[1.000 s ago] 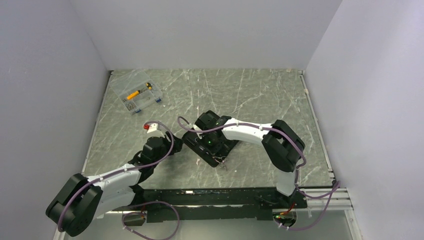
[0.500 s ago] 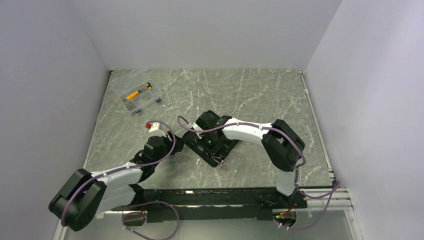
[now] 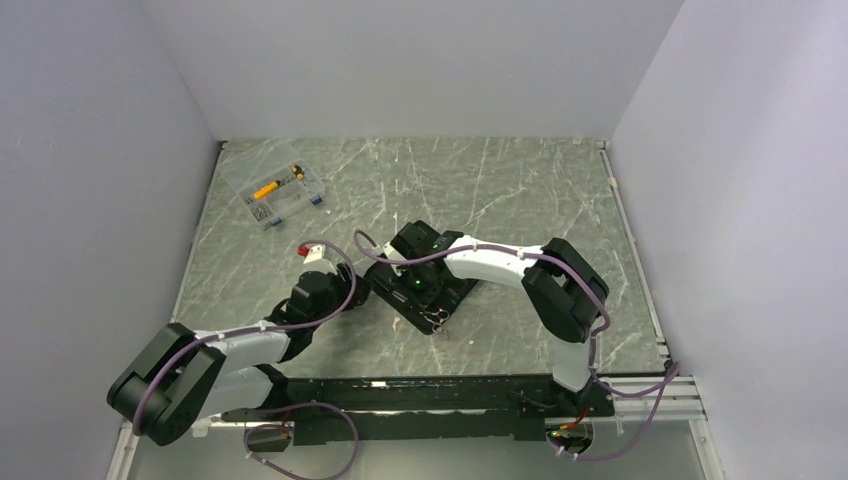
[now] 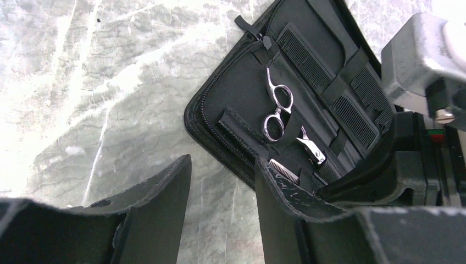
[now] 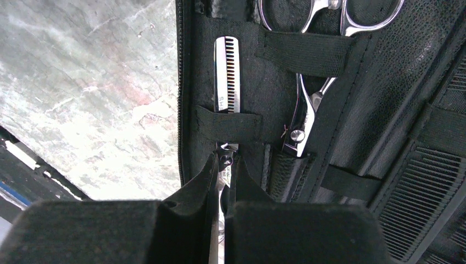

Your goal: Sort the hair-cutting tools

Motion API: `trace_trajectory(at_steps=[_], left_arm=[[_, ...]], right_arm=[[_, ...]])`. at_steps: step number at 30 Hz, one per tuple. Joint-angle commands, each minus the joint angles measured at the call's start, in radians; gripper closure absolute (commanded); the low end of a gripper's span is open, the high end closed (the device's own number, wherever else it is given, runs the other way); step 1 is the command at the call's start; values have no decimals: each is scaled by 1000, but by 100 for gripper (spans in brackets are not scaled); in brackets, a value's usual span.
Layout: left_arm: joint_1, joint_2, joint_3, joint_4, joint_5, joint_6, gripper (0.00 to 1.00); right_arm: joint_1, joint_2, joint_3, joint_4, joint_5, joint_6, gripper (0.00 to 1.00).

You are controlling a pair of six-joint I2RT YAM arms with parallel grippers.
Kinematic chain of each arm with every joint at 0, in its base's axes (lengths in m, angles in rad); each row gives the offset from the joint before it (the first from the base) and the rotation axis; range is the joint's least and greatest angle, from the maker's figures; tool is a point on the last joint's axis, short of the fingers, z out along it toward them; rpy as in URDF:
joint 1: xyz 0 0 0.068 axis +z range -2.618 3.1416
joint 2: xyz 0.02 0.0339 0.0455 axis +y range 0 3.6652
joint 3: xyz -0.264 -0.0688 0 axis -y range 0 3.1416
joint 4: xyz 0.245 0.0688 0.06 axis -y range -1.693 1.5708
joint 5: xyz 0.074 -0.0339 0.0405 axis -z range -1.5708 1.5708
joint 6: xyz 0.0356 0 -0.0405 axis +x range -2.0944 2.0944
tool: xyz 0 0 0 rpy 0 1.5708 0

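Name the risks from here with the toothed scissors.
1. The toothed scissors run under an elastic strap; the teeth may snag it.
2. The right gripper pinches them thinly, so they may twist or slip.
3. The left gripper, open beside the case, could nudge it.

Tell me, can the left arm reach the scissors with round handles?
Probably yes. The left gripper sits open beside the case, nothing between it and the scissors. But a strap holds them, and the right gripper grips the toothed scissors right next door.
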Motion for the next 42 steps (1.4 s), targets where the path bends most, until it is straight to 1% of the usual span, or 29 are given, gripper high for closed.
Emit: trace_trajectory(at_steps=[1, 7, 13, 16, 19, 21, 28, 31, 32, 42], left_arm=[[3, 33, 34, 72, 33, 23, 49], [4, 85, 74, 54, -22, 19, 47], [4, 161, 127, 11, -35, 23, 51], [4, 200, 140, 16, -28, 26, 57], [4, 236, 149, 26, -15, 28, 68], [4, 259, 157, 19, -8, 29, 74], [2, 275, 154, 33, 12, 42, 93], [1, 276, 149, 34, 18, 46, 99], [1, 275, 148, 31, 21, 47, 100], [0, 264, 94, 84, 55, 62, 100]], right_arm=[[5, 23, -40, 129, -16, -15, 100], [4, 26, -50, 142, -34, -15, 100], [5, 30, -63, 167, -40, -3, 100], [4, 28, -74, 182, -38, 8, 100], [4, 24, -83, 192, -34, 18, 100], [5, 21, -87, 195, -27, 23, 100], [2, 30, -74, 199, -1, 36, 100], [-1, 38, -64, 199, 8, 40, 100], [-2, 39, -63, 199, 14, 43, 100], [-18, 41, -61, 234, 13, 59, 100]])
